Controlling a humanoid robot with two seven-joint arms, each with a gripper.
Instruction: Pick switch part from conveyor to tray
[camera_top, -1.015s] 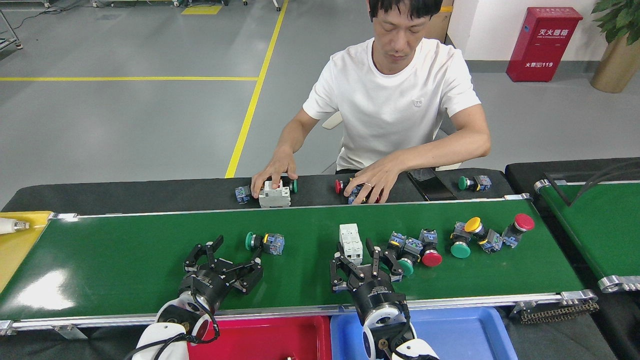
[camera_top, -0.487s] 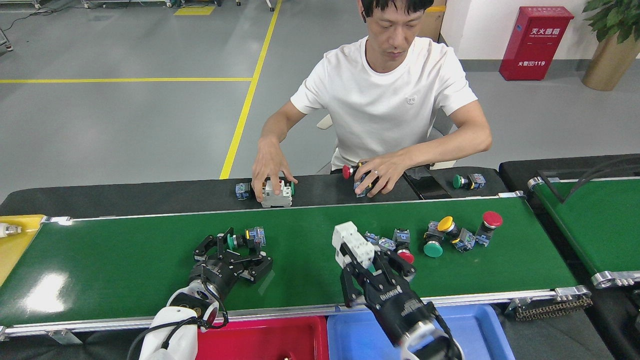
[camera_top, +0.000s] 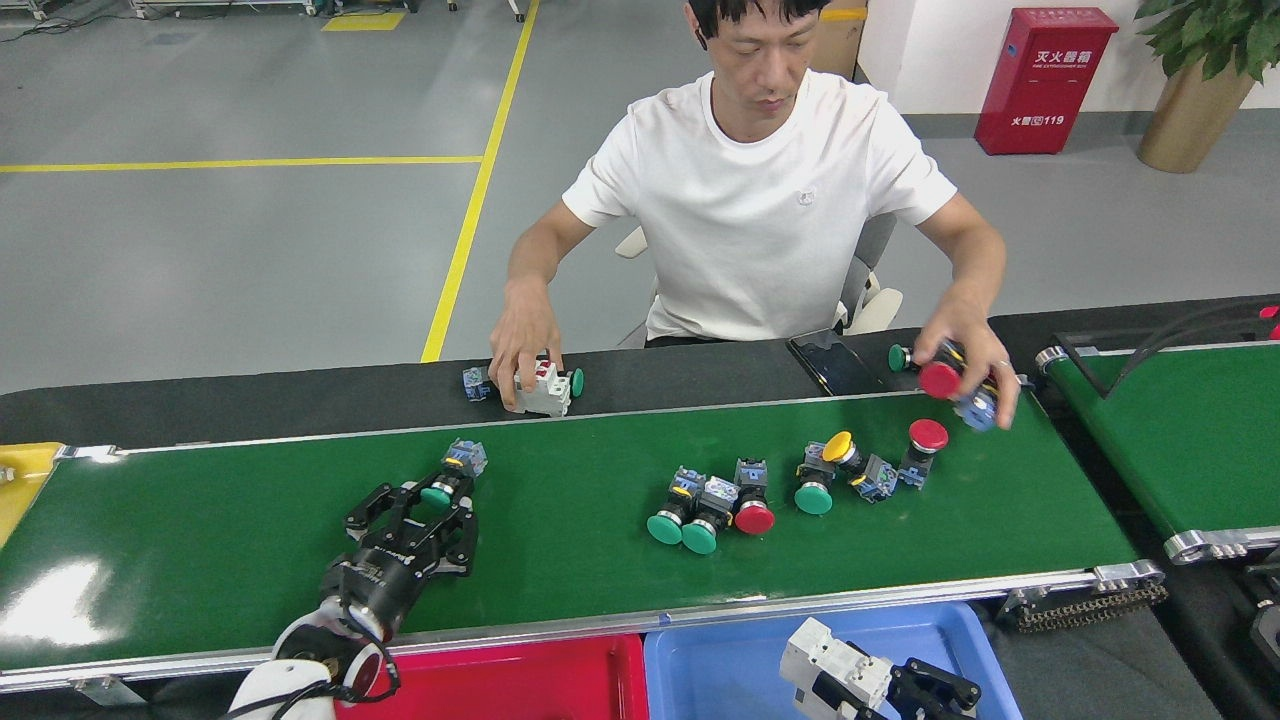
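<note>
Switch part (camera_top: 452, 478), green-capped, sits on conveyor (camera_top: 250, 520) between the closed fingers of left tool (camera_top: 425, 500). Right tool (camera_top: 880, 690) clamped on white breaker (camera_top: 835, 672) over blue tray (camera_top: 720, 660). Red tray (camera_top: 520, 680) near left tool's wrist. Six button switches on conveyor beyond right tool. Grey floor, yellow lines.

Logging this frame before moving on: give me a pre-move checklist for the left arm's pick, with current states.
1. Left gripper lined up with green switch: ok, jaws either side of its cap.
2. Jaws open: no, closed on the switch.
3. Switch clear of neighbours on conveyor: ok, it lies alone.
4. Red tray free to receive: cannot tell, mostly out of frame.
5. Right gripper out of the way: ok, over blue tray, holding white breaker.
6. Person's hands off the belt: no, one is over its far edge.
</note>
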